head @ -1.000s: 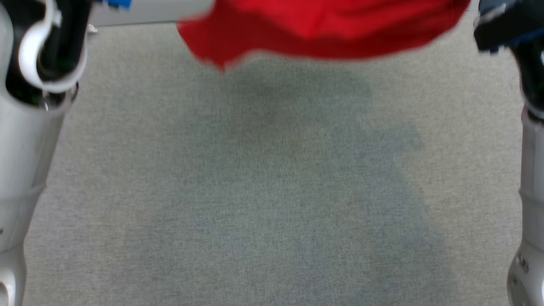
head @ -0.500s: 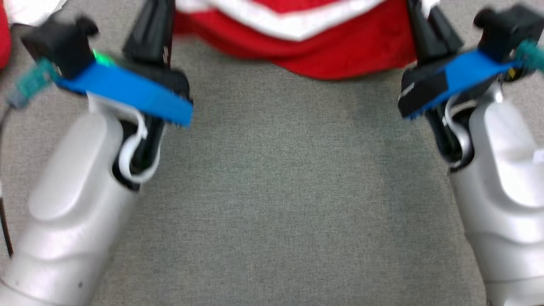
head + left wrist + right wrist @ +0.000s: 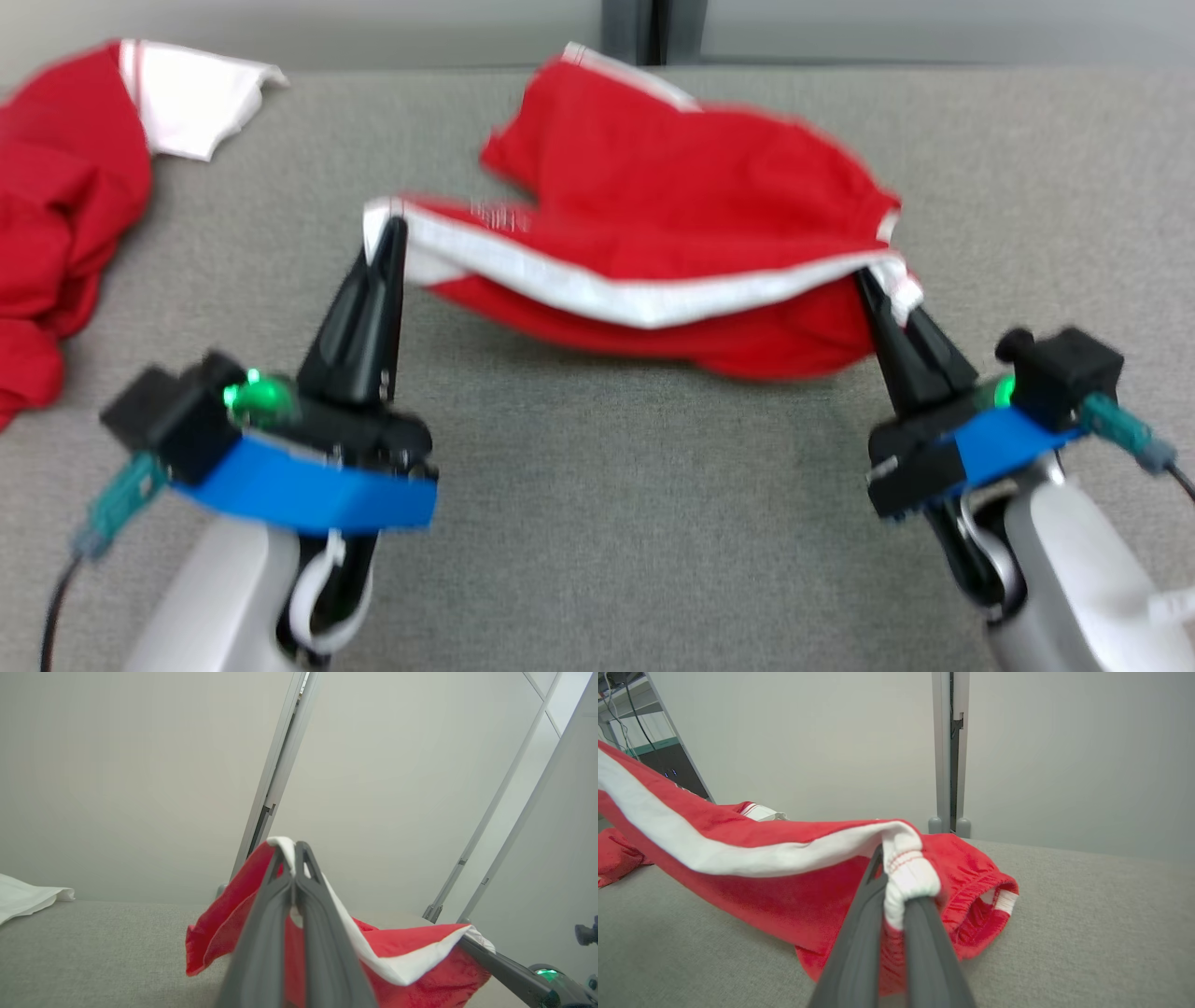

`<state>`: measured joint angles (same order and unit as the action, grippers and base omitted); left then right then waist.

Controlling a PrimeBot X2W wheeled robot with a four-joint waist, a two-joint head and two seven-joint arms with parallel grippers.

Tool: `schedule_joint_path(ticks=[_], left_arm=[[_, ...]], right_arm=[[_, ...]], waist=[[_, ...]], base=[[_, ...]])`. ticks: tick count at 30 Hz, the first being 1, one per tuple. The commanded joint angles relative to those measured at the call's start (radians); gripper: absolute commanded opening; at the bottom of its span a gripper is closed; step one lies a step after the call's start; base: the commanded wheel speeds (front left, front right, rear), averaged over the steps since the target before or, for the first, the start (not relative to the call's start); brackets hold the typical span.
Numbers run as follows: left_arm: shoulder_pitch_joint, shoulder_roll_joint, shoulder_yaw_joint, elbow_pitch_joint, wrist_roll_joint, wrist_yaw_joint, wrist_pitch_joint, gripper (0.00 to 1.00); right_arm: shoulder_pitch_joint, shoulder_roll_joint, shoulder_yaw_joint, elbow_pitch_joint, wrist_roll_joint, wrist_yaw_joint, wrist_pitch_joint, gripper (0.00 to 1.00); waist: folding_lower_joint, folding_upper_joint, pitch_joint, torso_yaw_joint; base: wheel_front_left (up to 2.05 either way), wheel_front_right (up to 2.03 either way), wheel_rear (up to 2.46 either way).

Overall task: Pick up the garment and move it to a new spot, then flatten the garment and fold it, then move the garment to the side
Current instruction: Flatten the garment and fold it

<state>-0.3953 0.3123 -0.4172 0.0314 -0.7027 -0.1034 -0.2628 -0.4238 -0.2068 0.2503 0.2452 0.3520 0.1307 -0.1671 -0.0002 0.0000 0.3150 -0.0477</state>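
Note:
The garment (image 3: 691, 187) is red with a white band along one edge, stretched between my two grippers above the grey table (image 3: 607, 523). My left gripper (image 3: 390, 229) is shut on the white band's left corner, also seen pinched at the left gripper (image 3: 292, 847) in the left wrist view. My right gripper (image 3: 864, 280) is shut on the band's right corner, where the white cloth bunches around the right gripper (image 3: 896, 868). The garment (image 3: 784, 872) sags between them, and its far part rests on the table.
A second red and white garment (image 3: 65, 196) lies crumpled at the table's far left. A pale wall with a grey vertical post (image 3: 948, 751) stands behind the table. Shelving with cables (image 3: 640, 723) shows at the far left in the right wrist view.
The head camera has tilted, so the whole picture shifted and both grippers and the far table edge now show. The garment stays held by both grippers.

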Motion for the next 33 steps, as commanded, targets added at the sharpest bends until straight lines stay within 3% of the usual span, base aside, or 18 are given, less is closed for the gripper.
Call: schedule_joint_path(ticks=[1, 11, 16, 24, 33], left_arm=[[0.066, -0.005, 0.018, -0.046, 0.023, 0.003, -0.002, 0.00], [0.433, 0.018, 0.045, -0.332, 0.070, 0.071, -0.002, 0.00], [0.488, 0.039, 0.033, -0.333, 0.046, 0.077, 0.044, 0.00], [0.307, 0.014, 0.014, -0.085, 0.038, 0.033, 0.072, 0.00], [-0.121, -0.048, -0.068, 0.274, 0.107, -0.014, 0.097, 0.00]], right_arm=[[0.071, -0.005, -0.010, -0.042, -0.004, 0.000, 0.008, 0.00], [0.504, 0.054, -0.130, -0.380, 0.017, 0.000, 0.162, 0.00], [0.594, 0.078, -0.155, -0.442, 0.000, 0.000, 0.259, 0.00], [0.479, 0.106, -0.153, -0.296, 0.032, 0.000, 0.270, 0.00], [0.224, 0.140, -0.197, -0.104, 0.017, 0.000, 0.202, 0.00]], waist=[[0.0002, 0.0000, -0.055, -0.023], [0.0002, 0.0000, -0.190, -0.017], [0.0002, 0.0000, -0.186, -0.027], [0.0002, 0.0000, -0.106, -0.047], [0.0002, 0.0000, 0.047, -0.076]], base=[[0.00, 0.00, 0.00], [0.00, 0.00, 0.00], [0.00, 0.00, 0.00], [0.00, 0.00, 0.00], [0.00, 0.00, 0.00]])
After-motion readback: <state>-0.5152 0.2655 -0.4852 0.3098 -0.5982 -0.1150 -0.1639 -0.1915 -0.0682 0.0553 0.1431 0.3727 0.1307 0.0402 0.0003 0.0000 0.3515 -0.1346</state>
